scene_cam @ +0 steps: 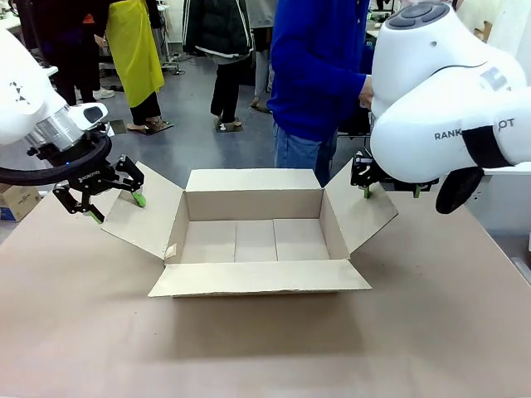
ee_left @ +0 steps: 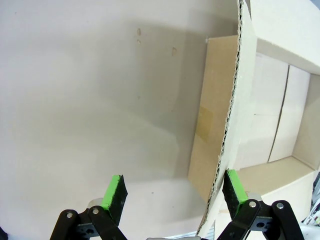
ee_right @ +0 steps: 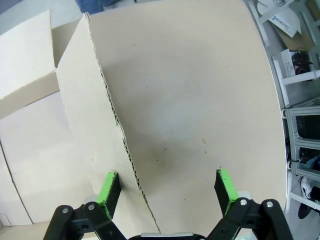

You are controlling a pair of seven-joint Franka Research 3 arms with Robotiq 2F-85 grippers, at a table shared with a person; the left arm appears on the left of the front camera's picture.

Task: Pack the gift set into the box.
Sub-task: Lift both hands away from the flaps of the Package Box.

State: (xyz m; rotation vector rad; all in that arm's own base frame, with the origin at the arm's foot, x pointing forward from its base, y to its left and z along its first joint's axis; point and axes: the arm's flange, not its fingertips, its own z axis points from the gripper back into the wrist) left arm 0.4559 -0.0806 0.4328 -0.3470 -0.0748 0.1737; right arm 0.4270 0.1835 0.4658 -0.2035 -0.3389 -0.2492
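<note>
The box (scene_cam: 253, 240) stands in the middle of the table with all its flaps folded outward and its inside bare. My left gripper (scene_cam: 119, 207) is open at the left flap (scene_cam: 141, 211). In the left wrist view the flap's corrugated edge (ee_left: 232, 100) runs down between the fingers of the left gripper (ee_left: 173, 182), close to the right pad. My right gripper (scene_cam: 366, 186) is open at the right flap (scene_cam: 361, 207). In the right wrist view that flap (ee_right: 85, 110) passes between the fingers of the right gripper (ee_right: 167, 181), beside the left pad. The gift set is out of view.
A person in a blue top (scene_cam: 315, 75) stands at the far side, just behind the box. The brown table surface (scene_cam: 249, 348) stretches wide in front of the box. A small carton (scene_cam: 17, 201) sits on the floor at the left, and racks (ee_right: 300, 125) stand beyond the table's right edge.
</note>
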